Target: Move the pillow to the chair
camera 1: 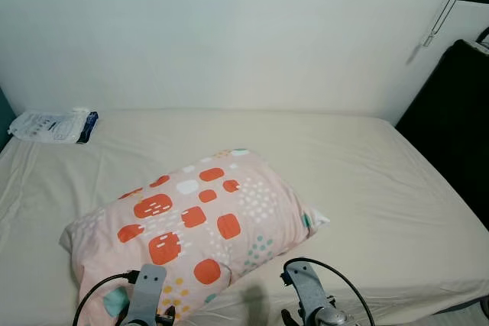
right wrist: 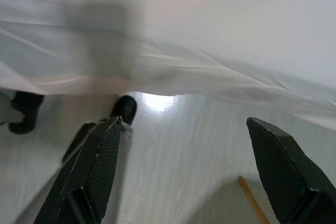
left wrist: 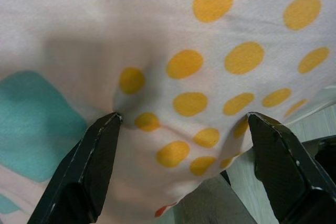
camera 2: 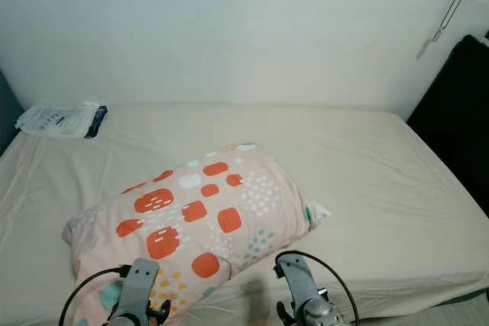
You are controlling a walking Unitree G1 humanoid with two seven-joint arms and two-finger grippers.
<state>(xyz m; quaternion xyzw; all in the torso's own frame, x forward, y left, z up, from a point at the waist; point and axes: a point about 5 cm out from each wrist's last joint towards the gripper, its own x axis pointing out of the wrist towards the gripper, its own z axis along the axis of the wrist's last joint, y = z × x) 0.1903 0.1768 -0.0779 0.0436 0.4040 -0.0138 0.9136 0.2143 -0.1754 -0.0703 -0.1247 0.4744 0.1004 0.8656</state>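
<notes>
pillow [camera 1: 195, 223] lies on the bed [camera 1: 382, 188], lower left of frame.
your left pincer [left wrist: 184, 124] gapes against its fabric; right pincer [right wrist: 184, 129] gapes too.

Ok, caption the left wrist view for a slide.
Open left gripper pressing its black fingertips into the dotted pillow.

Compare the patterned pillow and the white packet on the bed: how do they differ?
The pillow is large and plump, pink with orange, teal and yellow shapes; the packet is small, flat and white with a dark end. The pillow lies near the front edge, with the left gripper open against its dotted corner; the packet sits far back by the wall, untouched. Both rest on the beige bed sheet.
</notes>
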